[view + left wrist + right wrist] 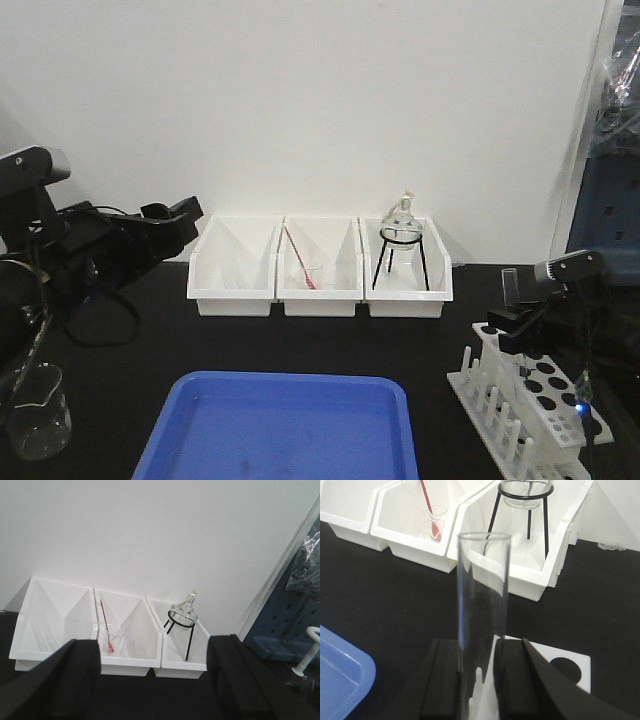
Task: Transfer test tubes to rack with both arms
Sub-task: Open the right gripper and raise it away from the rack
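Clear, empty test tube stands upright, pinched in right gripper over white rack; left gripper spread.

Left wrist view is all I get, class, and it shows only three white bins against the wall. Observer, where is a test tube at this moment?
Observer: The right gripper is shut on one test tube, held upright.
Operator: And where is the rack?
Observer: The rack stands on the robot's right, with that gripper over its far end. I cannot tell whether the tube's bottom is in a hole.
Operator: Is anything nearer the robot?
Observer: A blue tray lies in front of the three white bins.
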`<state>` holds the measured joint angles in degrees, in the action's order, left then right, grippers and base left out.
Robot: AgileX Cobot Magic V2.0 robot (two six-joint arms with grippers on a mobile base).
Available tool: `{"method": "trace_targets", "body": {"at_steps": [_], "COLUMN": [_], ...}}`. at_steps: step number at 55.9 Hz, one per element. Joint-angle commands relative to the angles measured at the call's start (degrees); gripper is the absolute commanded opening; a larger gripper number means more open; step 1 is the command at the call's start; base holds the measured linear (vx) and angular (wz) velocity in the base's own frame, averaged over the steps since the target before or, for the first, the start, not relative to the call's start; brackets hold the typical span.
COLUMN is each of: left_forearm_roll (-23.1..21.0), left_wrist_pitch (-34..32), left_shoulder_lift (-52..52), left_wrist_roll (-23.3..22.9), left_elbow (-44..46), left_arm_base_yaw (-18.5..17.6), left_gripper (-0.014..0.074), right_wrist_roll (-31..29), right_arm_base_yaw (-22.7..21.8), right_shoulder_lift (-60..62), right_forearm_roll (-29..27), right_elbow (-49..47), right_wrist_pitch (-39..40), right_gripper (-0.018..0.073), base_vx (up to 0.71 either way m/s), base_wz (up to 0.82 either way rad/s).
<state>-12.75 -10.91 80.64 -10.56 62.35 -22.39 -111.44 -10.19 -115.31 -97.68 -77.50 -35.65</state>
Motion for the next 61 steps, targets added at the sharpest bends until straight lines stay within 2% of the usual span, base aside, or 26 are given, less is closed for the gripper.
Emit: {"method": "trace_targets", "body": {"at_steps": [1,10,18,33,47,53,61], "left_forearm_roll": [-0.15,-0.15,-0.15,-0.15,-0.15,-0.15,-0.15], "left_wrist_pitch": [-5.08,-5.19,-5.99,-6.79,-6.51,-6.52,-6.39], "left_shoulder_lift": [-1.95,-1.95,-1.95,-1.95,-1.95,-1.95,-1.95], "left_wrist_roll": [0.03,0.03,0.03,0.03,0.03,0.03,0.03], "left_elbow": [1.88,1.88,1.88,1.88,1.88,1.88,1.88], "left_arm_base_yaw": [-0.06,-0.06,-0.06,-0.06,-0.06,-0.06,-0.06], "left_gripper": [0.0556,0.0556,0.0556,0.0556,0.0556,0.0556,0.0554], "right_wrist_roll": [-0.48,-0.48,-0.48,-0.7,-0.2,6.31,10.61], "right_arm_base_yaw": [-0.15,-0.15,-0.15,-0.21,-0.27,-0.27,-0.21], "right_shoulder_lift": [3.3,3.3,3.3,4.44,14.97,22.18,32.58], "right_forearm_roll": [-4.85,-4.85,-4.85,-4.85,-4.85,-4.58,-2.01], "right_elbow": [-1.89,-1.89,-1.89,-1.89,-1.89,-0.96,5.96], "right_wrist_pitch": [-2.58,-2.58,-2.58,-3.67,-2.86,1.0,4.96], "right_gripper": [0.0163,0.0363,0.0453,0.0456,0.0456,0.0456,0.0456], "base_vx": [0.0,0.0,0.0,0.0,0.0,0.0,0.0], "base_wz": [0.0,0.0,0.0,0.0,0.0,0.0,0.0]}}
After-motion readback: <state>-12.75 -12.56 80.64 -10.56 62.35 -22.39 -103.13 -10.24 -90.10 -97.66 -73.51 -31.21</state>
